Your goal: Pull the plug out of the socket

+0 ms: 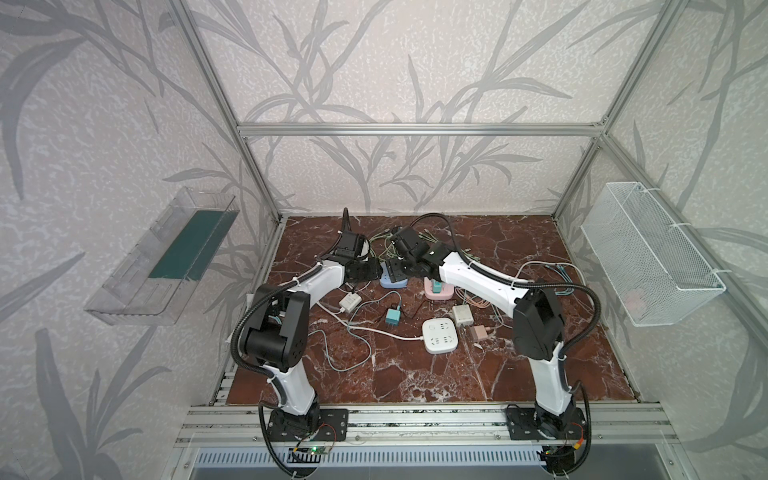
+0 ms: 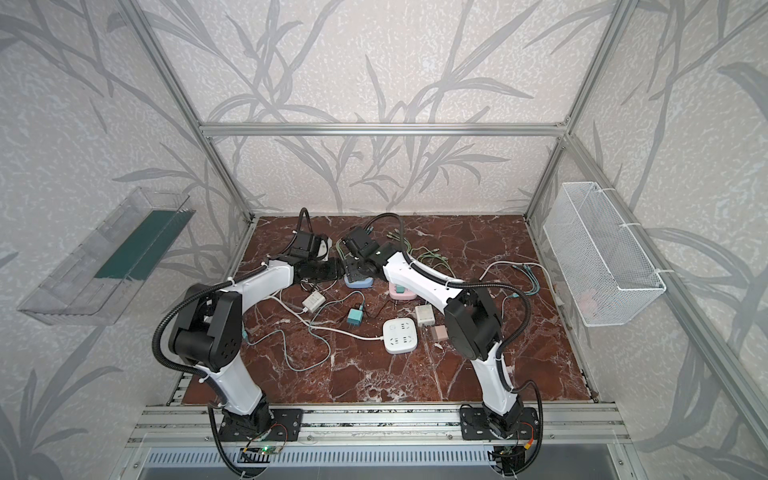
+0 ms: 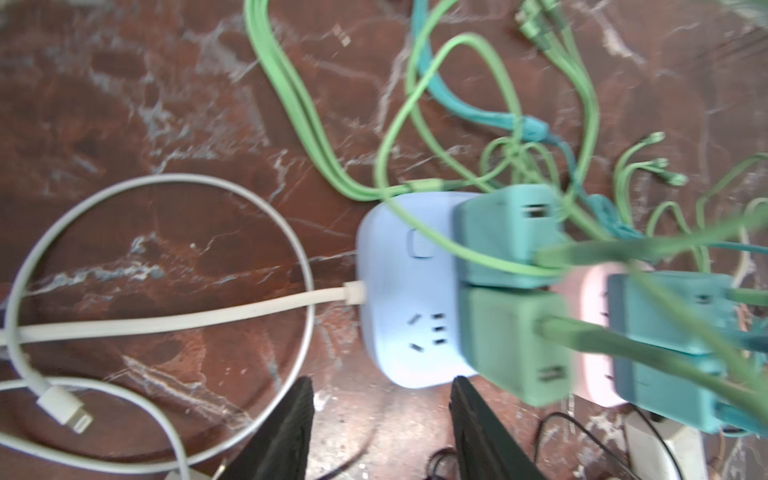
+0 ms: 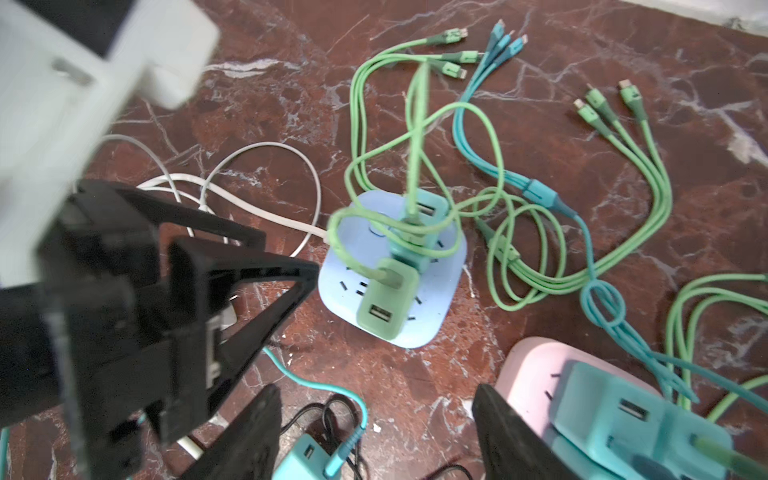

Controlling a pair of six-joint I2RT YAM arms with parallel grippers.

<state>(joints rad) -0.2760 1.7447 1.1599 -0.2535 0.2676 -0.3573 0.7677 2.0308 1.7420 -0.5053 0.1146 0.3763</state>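
The blue socket is lying on the marble tabletop toward the back, between the 2 arms; 2 plugs are sitting in it side by side, a green plug and a teal plug, the green one with a green cable trailing off it; a white cord is running out of the socket's side. The left gripper is hovering just beside the socket's edge, its jaws standing apart with nothing between them; whether a fingertip is touching the socket cannot be told. The right gripper is hanging over the marble between the blue socket and a pink socket, its jaws also standing wide and gripping nothing; a loose teal charger is lying on the table beneath it; a white socket is lying nearer the front.
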